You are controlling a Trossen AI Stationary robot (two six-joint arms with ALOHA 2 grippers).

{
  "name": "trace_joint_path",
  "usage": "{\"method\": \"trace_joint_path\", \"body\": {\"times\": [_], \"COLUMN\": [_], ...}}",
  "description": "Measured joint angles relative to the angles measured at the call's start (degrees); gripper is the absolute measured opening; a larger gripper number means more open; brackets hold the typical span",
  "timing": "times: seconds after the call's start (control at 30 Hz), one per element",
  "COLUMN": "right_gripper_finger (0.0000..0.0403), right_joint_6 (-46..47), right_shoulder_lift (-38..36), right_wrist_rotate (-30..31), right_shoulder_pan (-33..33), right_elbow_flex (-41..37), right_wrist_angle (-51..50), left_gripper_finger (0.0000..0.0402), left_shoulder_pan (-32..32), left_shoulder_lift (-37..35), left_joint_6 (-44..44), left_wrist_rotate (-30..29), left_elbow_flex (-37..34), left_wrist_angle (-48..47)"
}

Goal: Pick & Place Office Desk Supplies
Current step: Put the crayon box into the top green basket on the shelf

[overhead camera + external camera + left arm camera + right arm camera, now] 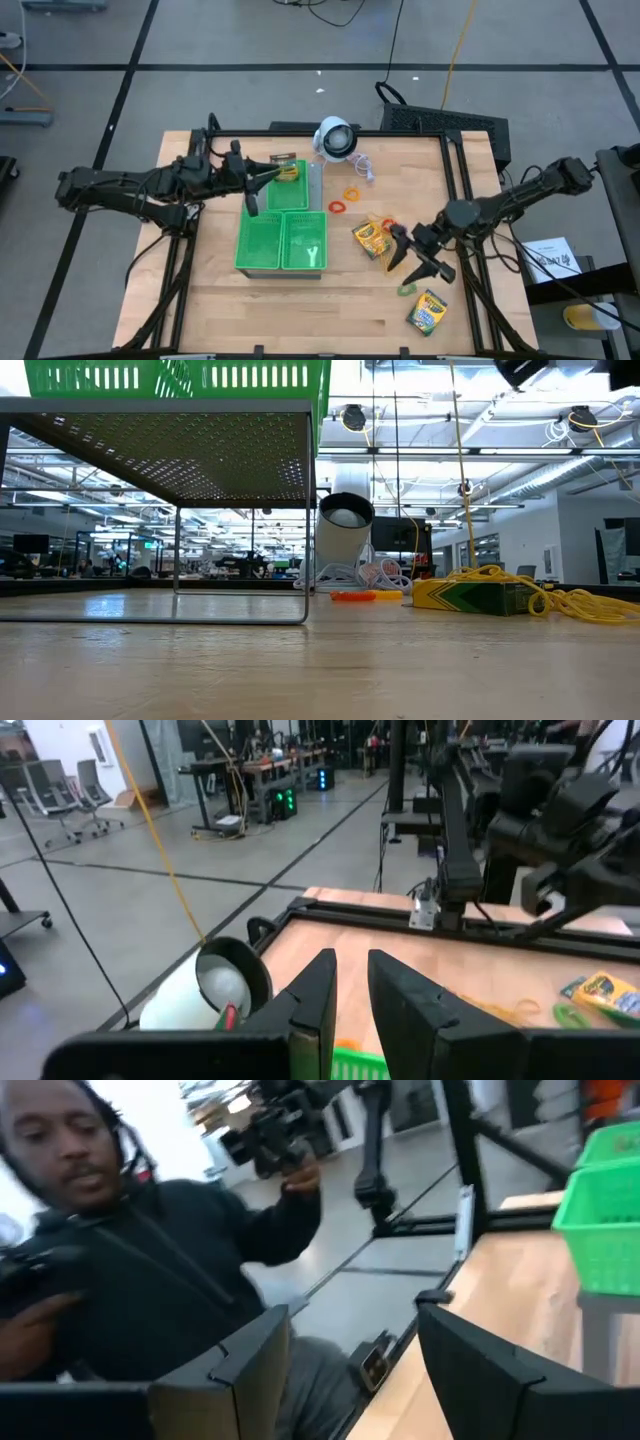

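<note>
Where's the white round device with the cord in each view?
High: white round device at the table's far edge, just past the green trays.
Low: centre, upright, right of the wire stand's leg, orange rubber band at its foot.
Left wrist: low on the left, beside the left tool.
Right wrist: not in it.
Shared landmark: the green trays, seen in high, low and right wrist views.
</note>
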Motion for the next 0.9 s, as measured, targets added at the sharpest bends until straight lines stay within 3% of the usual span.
{"method": "trace_joint_path", "body": {"times": [0.13,0.3,0.37,0.47,0.57,0.67,0.8,0.9], "right_gripper_finger": [0.0212,0.0212,0.0212,0.0211,0.0205,0.0196,0.0184,0.0176], "right_joint_6": [0.4,9.1,17.1,30.6,41.4,49.5,62.9,73.4], "right_shoulder_lift": [0.5,6.1,10.3,16.1,20.3,23.4,25.9,27.3], "right_wrist_rotate": [12.0,29.6,32.9,32.0,26.2,18.2,8.1,4.4], "right_shoulder_pan": [6.9,17.0,20.1,23.6,26.3,28.9,33.0,36.1], "right_elbow_flex": [3.5,18.9,24.8,29.7,29.4,26.3,20.3,15.7], "right_wrist_angle": [-5.2,-38.6,-51.8,-65.8,-70.7,-66.8,-54.1,-43.6], "left_gripper_finger": [0.0072,0.0072,0.0072,0.0072,0.0072,0.0072,0.0072,0.0072], "left_shoulder_pan": [0.0,0.0,0.0,0.0,0.0,0.0,0.0,0.0], "left_shoulder_lift": [0.7,0.7,0.7,0.7,0.7,0.7,0.7,0.7], "left_joint_6": [0.1,0.0,-0.1,-1.2,-1.8,-2.7,-3.0,-3.0], "left_wrist_rotate": [0.0,0.0,0.0,0.0,0.0,0.0,0.0,0.0], "left_elbow_flex": [0.0,0.0,0.0,0.0,0.0,0.0,0.0,0.0], "left_wrist_angle": [0.0,-0.1,-0.1,-0.1,-0.1,-0.1,-0.1,-0.1]}}
